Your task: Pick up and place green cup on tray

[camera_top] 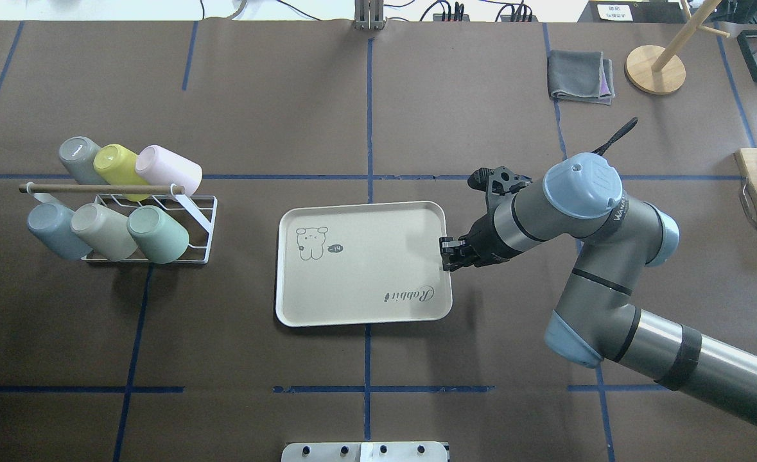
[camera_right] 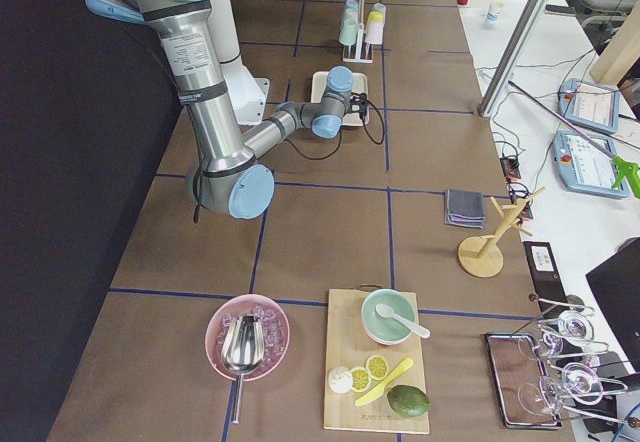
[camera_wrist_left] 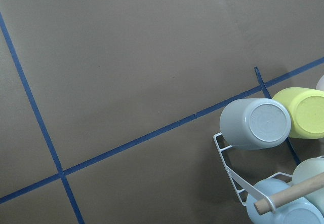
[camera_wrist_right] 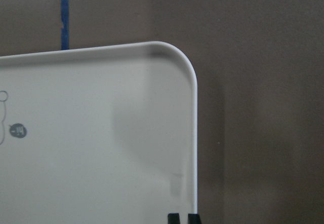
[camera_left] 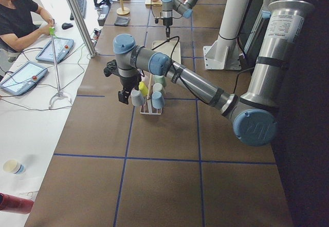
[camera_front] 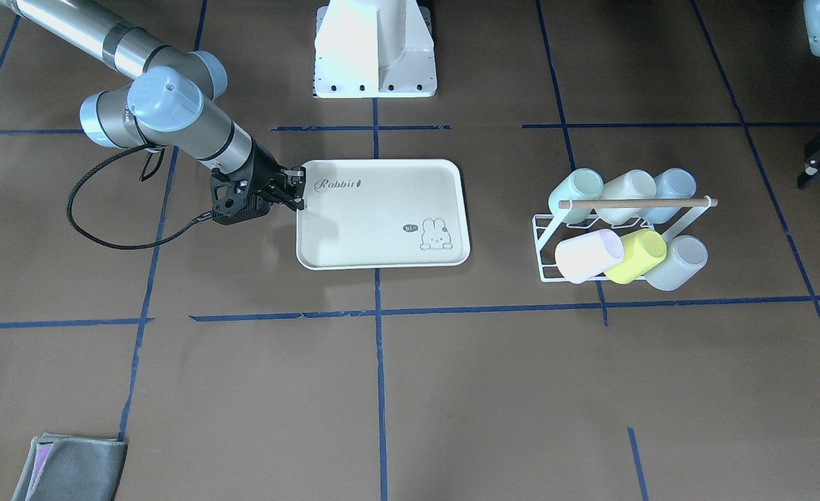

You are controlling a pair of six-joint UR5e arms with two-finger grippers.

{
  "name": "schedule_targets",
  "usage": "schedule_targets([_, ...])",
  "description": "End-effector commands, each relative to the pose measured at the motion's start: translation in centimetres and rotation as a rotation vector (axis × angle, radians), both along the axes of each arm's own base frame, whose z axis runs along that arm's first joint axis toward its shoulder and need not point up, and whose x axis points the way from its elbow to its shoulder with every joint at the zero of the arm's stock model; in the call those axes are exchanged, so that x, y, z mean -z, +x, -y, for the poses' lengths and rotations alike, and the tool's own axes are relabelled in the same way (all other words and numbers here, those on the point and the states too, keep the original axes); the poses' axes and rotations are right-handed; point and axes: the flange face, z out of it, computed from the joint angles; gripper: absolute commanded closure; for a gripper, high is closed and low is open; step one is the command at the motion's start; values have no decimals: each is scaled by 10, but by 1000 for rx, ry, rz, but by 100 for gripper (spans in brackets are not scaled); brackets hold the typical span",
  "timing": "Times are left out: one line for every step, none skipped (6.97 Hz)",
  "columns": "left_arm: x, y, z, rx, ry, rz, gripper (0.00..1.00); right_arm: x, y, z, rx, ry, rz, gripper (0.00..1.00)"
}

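Low, right arm bent, right end effector point(camera_top: 447, 256) clamped on tray point(camera_top: 352, 301) rim; left end effector point(camera_front: 807, 174) apart.

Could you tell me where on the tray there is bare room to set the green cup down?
The whole tray floor is bare. Roomiest is the middle, between the rabbit drawing and the script. It is tight only at the rim by the right gripper. The rack holding the green cup is crowded.

We see a robotics lab: a brown paper-covered table point(camera_front: 493, 390) gridded with blue tape lines point(camera_front: 380, 390). At the left-end view's ten o'clock, a person point(camera_left: 20, 19) sits by grey touchscreen control pendants point(camera_left: 54, 49).
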Motion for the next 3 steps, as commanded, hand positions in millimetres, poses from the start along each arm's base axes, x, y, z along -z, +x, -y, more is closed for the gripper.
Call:
schedule_targets([1, 0, 1, 0, 2, 0, 0, 2, -3, -3, 3, 4, 6, 0])
schedule_targets([2, 1, 2, 0, 4, -1, 0, 6, 2, 1, -6, 9, 13, 0])
schedule_targets([9, 8, 6, -11, 16, -2, 0, 17, 19, 10, -28, 18, 31, 0])
